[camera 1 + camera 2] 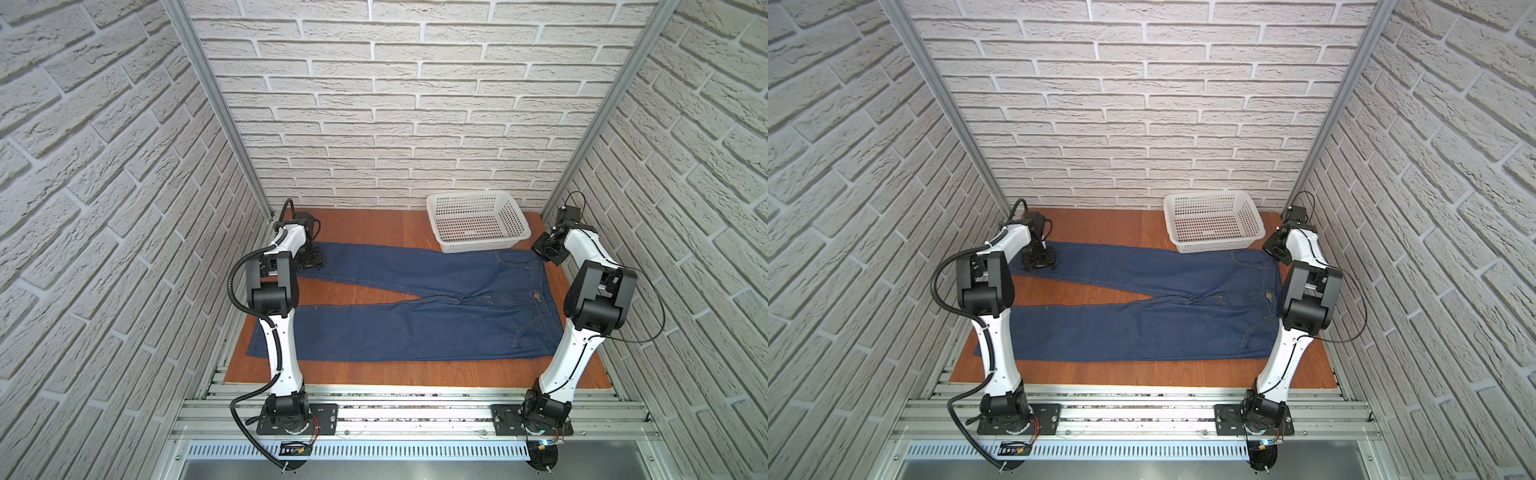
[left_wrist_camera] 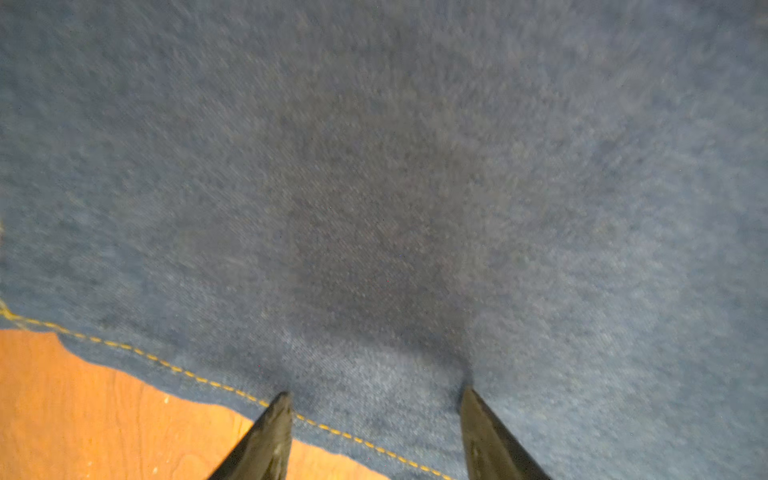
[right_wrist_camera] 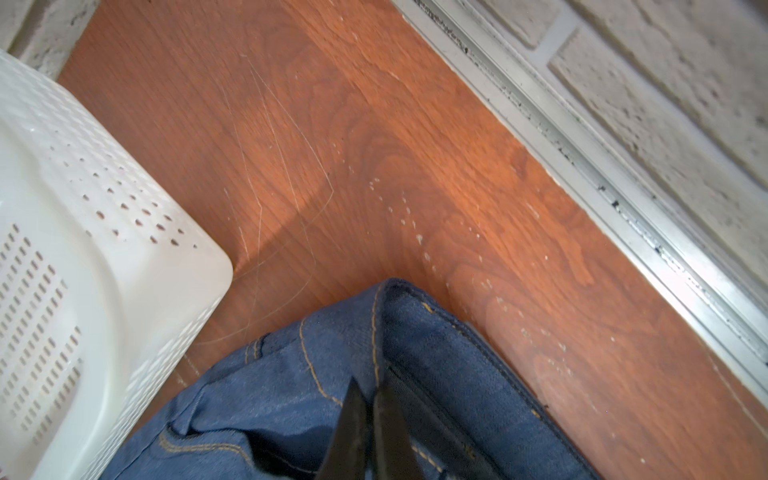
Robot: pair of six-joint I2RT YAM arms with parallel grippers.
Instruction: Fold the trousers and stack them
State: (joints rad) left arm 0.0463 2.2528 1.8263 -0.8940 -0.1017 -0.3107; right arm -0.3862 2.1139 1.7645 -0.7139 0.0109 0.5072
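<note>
The dark blue trousers [image 1: 415, 328] [image 1: 1142, 328] lie spread flat on the wooden table [image 1: 374, 224], legs to the left and waistband to the right. My left gripper [image 1: 309, 259] [image 1: 1039, 259] is down on the far leg's end. In the left wrist view it [image 2: 376, 392] is open, both tips resting on the denim [image 2: 374, 166] just inside the yellow-stitched hem. My right gripper [image 1: 542, 251] [image 1: 1273, 249] is at the waistband's far corner. In the right wrist view it [image 3: 369, 380] is shut on a bunched fold of the trousers [image 3: 436, 353] along a stitched seam.
A white perforated basket [image 1: 511, 220] [image 1: 1250, 216] [image 3: 83, 249] stands at the back right, its front edge touching the trousers' waist end. Brick-pattern walls and metal rails [image 3: 623, 199] close in the table on three sides. Bare wood [image 2: 83, 415] shows beside the hem.
</note>
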